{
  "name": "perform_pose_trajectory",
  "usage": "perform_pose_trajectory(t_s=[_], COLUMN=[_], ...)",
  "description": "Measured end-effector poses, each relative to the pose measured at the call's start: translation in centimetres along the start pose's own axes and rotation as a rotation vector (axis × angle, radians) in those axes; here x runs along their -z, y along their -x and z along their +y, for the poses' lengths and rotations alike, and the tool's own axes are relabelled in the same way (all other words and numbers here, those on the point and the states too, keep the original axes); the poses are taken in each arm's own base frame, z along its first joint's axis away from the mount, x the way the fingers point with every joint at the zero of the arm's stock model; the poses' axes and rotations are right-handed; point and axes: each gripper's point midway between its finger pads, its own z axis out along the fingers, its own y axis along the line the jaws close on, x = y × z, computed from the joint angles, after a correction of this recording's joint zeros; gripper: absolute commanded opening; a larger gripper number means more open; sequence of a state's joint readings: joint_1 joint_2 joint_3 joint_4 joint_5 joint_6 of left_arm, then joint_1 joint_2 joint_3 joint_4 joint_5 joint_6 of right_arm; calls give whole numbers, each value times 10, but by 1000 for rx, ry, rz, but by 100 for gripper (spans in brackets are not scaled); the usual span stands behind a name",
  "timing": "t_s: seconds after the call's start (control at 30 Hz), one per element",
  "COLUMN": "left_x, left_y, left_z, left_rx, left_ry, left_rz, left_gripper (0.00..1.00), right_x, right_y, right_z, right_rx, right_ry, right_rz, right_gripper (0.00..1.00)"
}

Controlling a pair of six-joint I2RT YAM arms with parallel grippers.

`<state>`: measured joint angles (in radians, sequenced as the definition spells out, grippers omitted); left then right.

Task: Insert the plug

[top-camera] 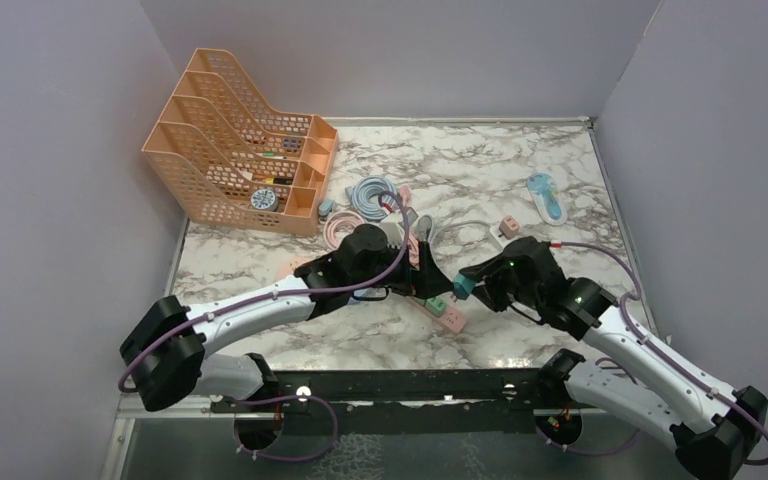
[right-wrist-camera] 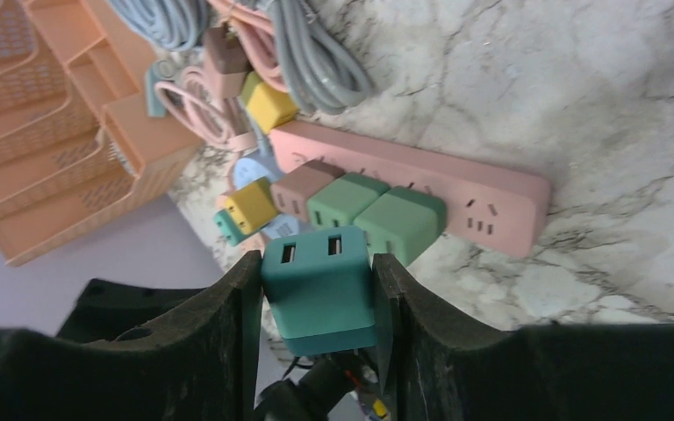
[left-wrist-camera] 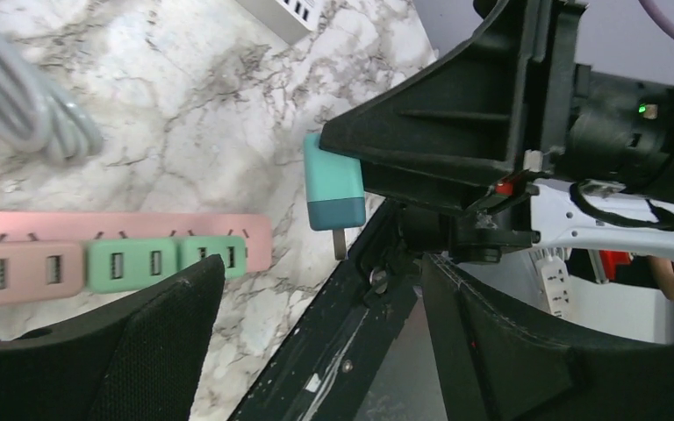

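The right hand [right-wrist-camera: 316, 272] squeezes the teal plug [right-wrist-camera: 320, 303] by its flat sides, in the air near the pink power strip [right-wrist-camera: 491, 189]. It looks light, hard and slippery, so grip tight; the left hand [left-wrist-camera: 320, 281] is open and empty

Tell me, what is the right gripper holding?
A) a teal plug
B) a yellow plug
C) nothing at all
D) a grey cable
A: the right wrist view shows the right gripper shut on the teal plug, clamping it from both sides.
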<state>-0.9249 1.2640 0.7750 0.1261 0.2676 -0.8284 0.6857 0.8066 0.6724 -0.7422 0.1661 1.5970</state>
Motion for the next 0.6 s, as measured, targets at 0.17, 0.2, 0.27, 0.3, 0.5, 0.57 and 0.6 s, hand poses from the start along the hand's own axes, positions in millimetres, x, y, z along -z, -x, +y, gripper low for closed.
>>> perform_pose_trajectory(t_s=[0.17,0.2,0.27,0.3,0.5,0.57,0.6], left_x=[-19,-23,-30,-32,-35,-36,-36], left_y=[-14,-18,-19,-19,-11,-9,-8], left_z=[-8,-10,-14,-15,-17,-15,-15], left_rx=[-1,-1,-3,-3,1,3,0], left_ry=[-25,-27,-33,-36,-26,-16,-14], left_rz=[28,38,43,41,-2,-13,-17], left_gripper=[64,61,56,53,30,22,19], right_x=[12,12,13,13,13,13,13], right_y=[-3,-4,-7,-8,-14,-14,-14], right_z=[25,27,32,34,39,40,40], right_rx=[-46,-47,-47,-46,-26,-17,-11], right_ry=[86,92,103,105,120,129,130], right_rz=[31,35,51,58,89,92,91], right_gripper=[30,30,30,30,35,43,49])
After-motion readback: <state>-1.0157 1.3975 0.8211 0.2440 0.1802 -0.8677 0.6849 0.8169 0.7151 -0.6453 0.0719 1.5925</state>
